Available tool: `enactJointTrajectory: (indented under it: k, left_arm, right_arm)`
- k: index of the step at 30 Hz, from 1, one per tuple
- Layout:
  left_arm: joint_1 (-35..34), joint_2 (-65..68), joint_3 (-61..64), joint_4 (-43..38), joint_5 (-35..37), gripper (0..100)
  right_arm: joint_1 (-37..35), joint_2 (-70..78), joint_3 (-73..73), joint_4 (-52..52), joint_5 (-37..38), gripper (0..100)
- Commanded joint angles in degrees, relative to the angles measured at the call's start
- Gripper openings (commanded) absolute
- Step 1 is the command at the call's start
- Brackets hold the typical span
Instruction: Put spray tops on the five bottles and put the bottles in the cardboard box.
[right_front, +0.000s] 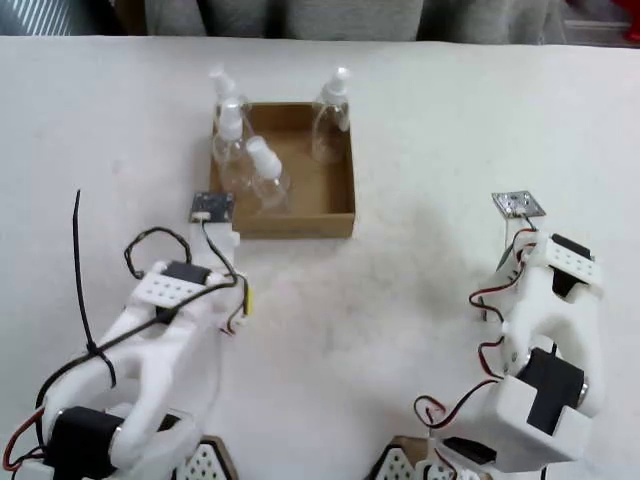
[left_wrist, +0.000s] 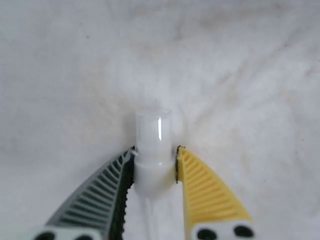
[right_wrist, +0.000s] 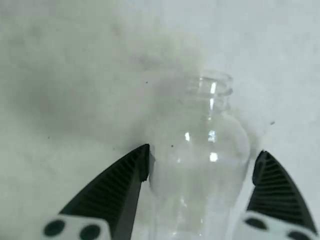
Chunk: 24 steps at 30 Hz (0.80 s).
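Bottles with their spray tops on, four of them, stand or lean at the cardboard box. Three are clearly inside it, one of these tipped over against its neighbour. The fourth is at the far left corner, and I cannot tell for sure if it is inside the wall or just behind it. So the bigger part of the work looks done to me.

What is left is the fifth bottle, and both its parts are with me now. My left gripper pinches the last spray top by its collar. The grey jaw and the yellow jaw press on it from both sides, and its thin tube hangs down between them, over the white table.

My right gripper has the uncapped bottle between its two black jaws, with the open neck pointing away from my wrist. These jaws are spread around the body. One seems to touch the glass-clear wall and the other stands just beside it with a small gap, so I judge this is not yet a firm hold (I may be wrong about the touching side).

By my judgement three steps remain: join the top to this neck, turn or press it tight, and carry the bottle to the box, which is well apart from my right arm.
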<state>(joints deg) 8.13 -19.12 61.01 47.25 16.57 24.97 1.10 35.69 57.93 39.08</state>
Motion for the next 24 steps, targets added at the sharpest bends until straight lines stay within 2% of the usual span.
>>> enactJointTrajectory:
  k: [1,6,10,17,20,22,24]
  left_arm:
    - [0.8,-1.3,-0.1,-0.7,-0.4,2]
    - [0.7,-1.3,-0.1,-0.7,-0.4,2]
    - [0.7,-1.3,-0.1,-0.7,-0.4,2]
    - [0.7,-1.3,-0.1,-0.7,-0.4,2]
    - [0.7,-1.3,-0.1,-0.7,-0.4,2]
    - [0.7,-1.3,-0.1,-0.7,-0.4,2]
    - [0.7,-1.3,-0.1,-0.7,-0.4,2]
  right_arm:
    - [-1.2,-0.3,-2.4,-2.8,0.2,23.5]
    - [-1.5,-0.3,-2.4,-3.1,0.5,22.7]
    - [-1.5,-0.3,-2.4,-3.1,3.9,22.2]
    - [-1.5,-0.8,-2.8,-3.0,3.8,2.2]
    - [-0.7,-0.8,-4.7,-2.6,3.7,2.4]
    - [0.6,-0.9,-6.3,-1.3,0.7,2.6]
    - [1.5,-1.6,-9.0,0.8,-5.9,2.8]
